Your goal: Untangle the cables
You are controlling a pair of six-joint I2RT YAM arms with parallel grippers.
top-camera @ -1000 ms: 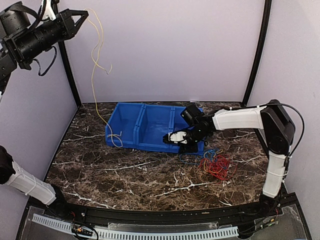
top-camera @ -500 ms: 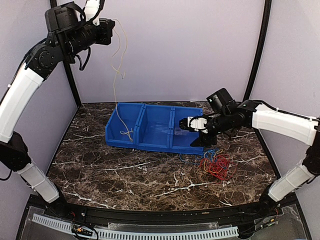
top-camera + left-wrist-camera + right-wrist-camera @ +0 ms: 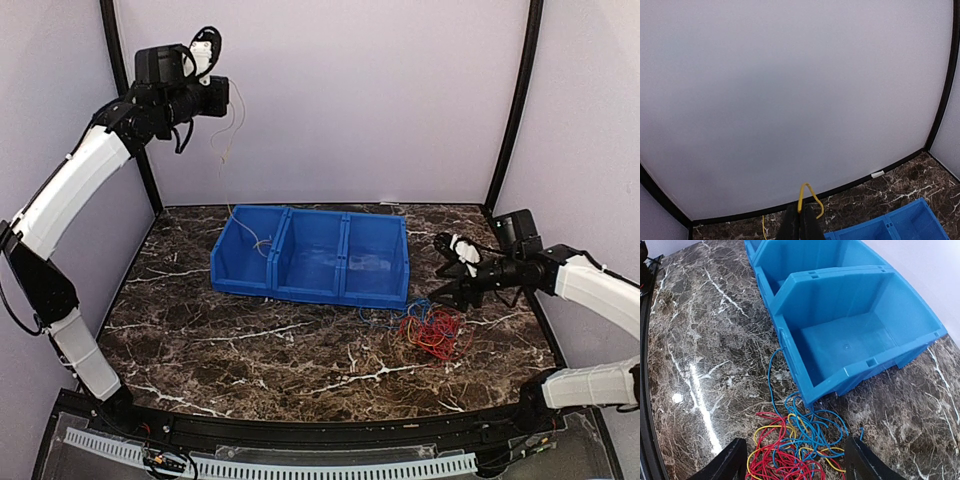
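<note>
high over blue bin, left gripper pinches yellow cable; right gripper spread wide near tangled cables.

Gripper at the bottom edge, my fingers pressed together on a yellow cable; a small loop arches just above the tips. Pale wall ahead. Marble table and blue bin lower right.
</note>
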